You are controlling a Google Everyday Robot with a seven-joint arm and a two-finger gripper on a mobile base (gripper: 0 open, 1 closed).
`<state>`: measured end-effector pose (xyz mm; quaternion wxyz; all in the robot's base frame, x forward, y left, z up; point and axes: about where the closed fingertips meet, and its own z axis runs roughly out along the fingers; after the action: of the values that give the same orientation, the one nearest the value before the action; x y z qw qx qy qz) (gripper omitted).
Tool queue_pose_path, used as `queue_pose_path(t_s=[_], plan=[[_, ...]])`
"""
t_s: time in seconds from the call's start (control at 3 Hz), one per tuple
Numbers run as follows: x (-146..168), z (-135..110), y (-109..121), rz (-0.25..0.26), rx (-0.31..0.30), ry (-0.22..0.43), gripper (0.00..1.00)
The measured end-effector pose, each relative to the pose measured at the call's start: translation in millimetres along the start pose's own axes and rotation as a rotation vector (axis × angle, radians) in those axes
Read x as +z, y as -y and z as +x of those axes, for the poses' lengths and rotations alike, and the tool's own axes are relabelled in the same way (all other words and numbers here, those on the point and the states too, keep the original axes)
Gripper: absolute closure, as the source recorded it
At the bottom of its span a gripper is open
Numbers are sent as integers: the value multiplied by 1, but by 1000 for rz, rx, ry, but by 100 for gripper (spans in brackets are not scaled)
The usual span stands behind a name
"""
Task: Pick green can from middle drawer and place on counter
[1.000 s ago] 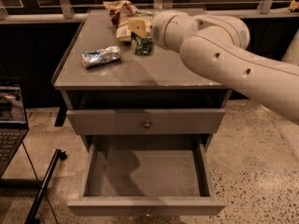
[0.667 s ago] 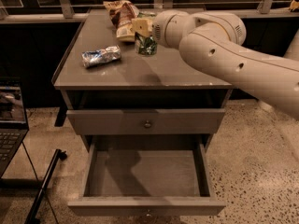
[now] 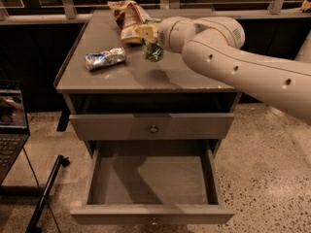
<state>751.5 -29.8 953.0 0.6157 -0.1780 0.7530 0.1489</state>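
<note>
The green can (image 3: pixel 153 51) hangs tilted just over the back middle of the counter (image 3: pixel 189 76), throwing a shadow on the top in front of it. My gripper (image 3: pixel 147 39) comes in from the right on the big white arm and is shut on the can's upper part. The middle drawer (image 3: pixel 153 181) is pulled out at the bottom of the cabinet, and its grey floor is bare.
A crumpled silver-blue foil packet (image 3: pixel 105 58) lies on the counter's left. A brown snack bag (image 3: pixel 127 17) lies at the back, behind the gripper. A shut drawer front with a round knob (image 3: pixel 153 128) sits above the open drawer. A laptop (image 3: pixel 9 125) and a black pole (image 3: pixel 46 193) stand at the left.
The gripper and the can have shifted slightly to the right and a little lower over the counter. Nothing else has moved.
</note>
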Motion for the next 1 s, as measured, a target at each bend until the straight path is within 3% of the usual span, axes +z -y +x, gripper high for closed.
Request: queue_pose_path(t_s=[0.33, 1.0], plan=[[9, 18, -1, -4, 11, -26, 100], [9, 19, -1, -4, 12, -26, 59]])
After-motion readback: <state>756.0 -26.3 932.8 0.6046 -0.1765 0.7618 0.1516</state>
